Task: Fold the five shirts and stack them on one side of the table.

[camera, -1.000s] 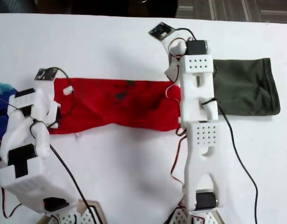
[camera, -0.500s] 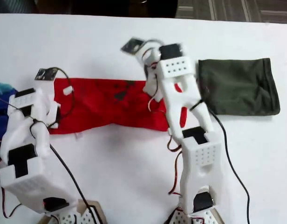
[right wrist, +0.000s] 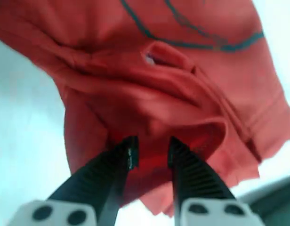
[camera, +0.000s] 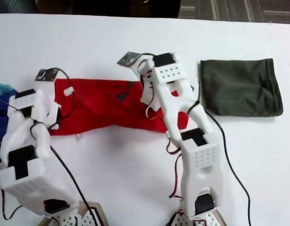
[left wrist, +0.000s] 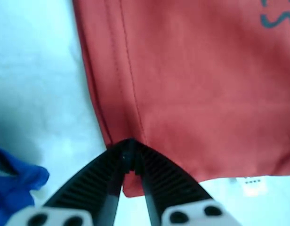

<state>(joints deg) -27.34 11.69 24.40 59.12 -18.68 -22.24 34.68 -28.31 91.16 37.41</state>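
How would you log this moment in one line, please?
left gripper shut on red shirt | right gripper open over its far end | green shirt folded

Beyond the far edge of the white table (camera: 112,37) runs grey striped floor (camera: 239,10), a dark shape (camera: 112,7) beside it.

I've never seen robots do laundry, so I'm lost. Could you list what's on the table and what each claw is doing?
Table: white, viewed from above
Red shirt: long strip across the middle, one end bunched
Left gripper: shut on the red shirt's flat end
Right gripper: open over the bunched end
Green shirt: folded, on the table's right side
Blue cloth: at the table's left edge
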